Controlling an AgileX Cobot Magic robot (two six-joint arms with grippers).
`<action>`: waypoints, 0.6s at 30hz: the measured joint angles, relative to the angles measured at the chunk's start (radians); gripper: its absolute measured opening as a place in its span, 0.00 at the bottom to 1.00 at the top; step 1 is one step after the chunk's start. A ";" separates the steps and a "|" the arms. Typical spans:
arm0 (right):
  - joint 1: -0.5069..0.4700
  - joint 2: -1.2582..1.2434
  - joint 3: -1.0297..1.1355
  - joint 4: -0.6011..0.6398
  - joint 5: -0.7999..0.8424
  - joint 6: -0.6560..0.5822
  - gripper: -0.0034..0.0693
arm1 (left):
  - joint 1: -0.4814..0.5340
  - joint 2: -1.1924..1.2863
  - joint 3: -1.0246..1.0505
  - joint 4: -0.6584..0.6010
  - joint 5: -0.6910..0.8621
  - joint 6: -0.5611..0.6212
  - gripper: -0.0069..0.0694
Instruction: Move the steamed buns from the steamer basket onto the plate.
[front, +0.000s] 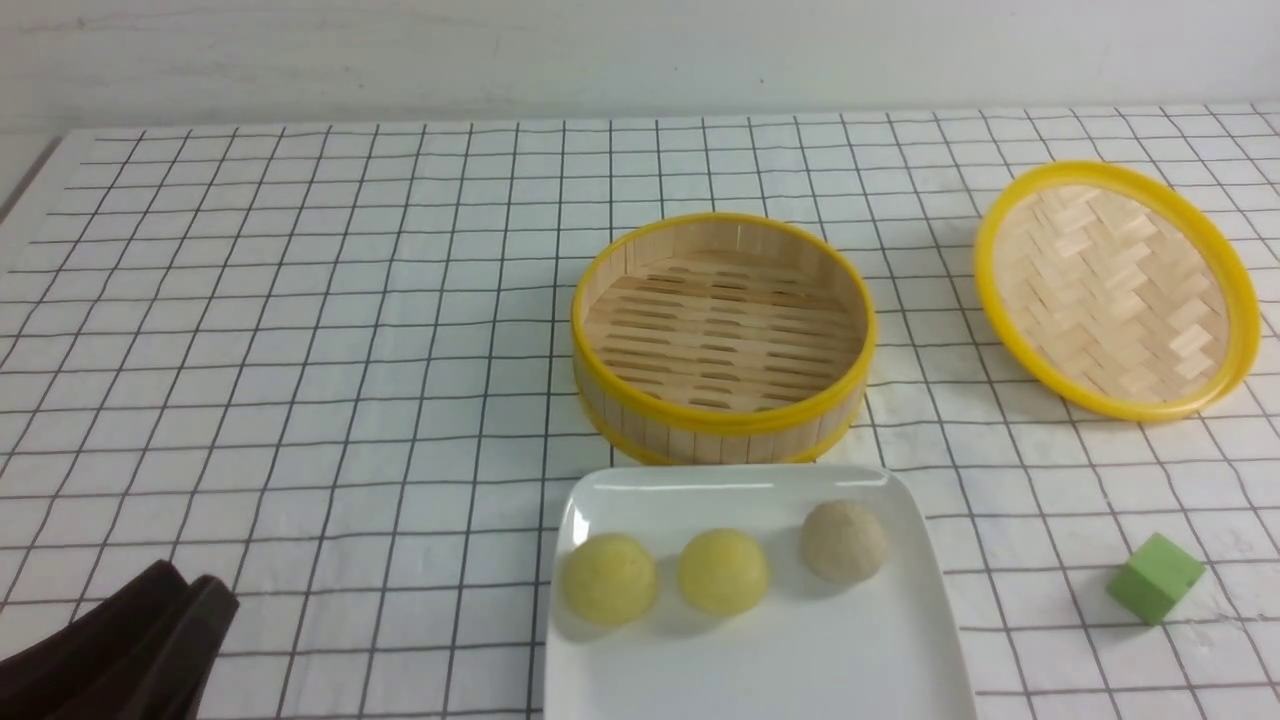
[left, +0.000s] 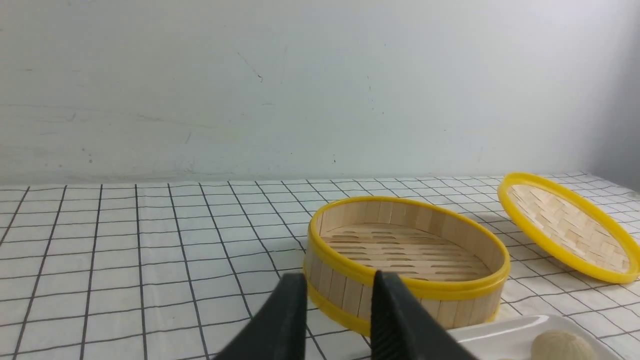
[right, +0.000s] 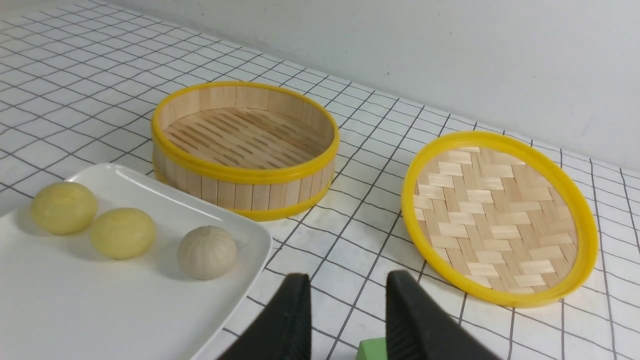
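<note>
the three steamed buns (front: 722, 565) are seen in a row on the plate (front: 900, 640), just in front of the empty steamer basket (front: 722, 425) on the table (front: 300, 350). both jaws are parted with nothing grasped: left gripper (left: 339, 306), right gripper (right: 347, 305).

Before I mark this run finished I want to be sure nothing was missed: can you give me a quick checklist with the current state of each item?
1. Steamer basket empty of buns: ok, only its slatted floor shows.
2. All three steamed buns on the plate: ok, in a row, two yellow and one beige.
3. Buns clear of the plate's edge: ok.
4. Left gripper holding nothing: ok, jaws apart with only the basket behind them.
5. Right gripper holding nothing: ok, jaws apart over the cloth.
6. Both arms clear of the plate: ok.
</note>
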 joint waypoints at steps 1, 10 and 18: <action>0.000 0.000 0.000 0.000 0.000 0.000 0.38 | 0.000 0.000 0.000 0.000 -0.002 0.000 0.37; 0.000 0.000 0.000 0.000 0.000 0.000 0.38 | 0.000 0.000 0.001 -0.419 0.045 0.332 0.37; 0.000 0.000 0.000 0.000 0.000 0.000 0.38 | 0.000 0.000 0.001 -0.991 0.215 0.936 0.38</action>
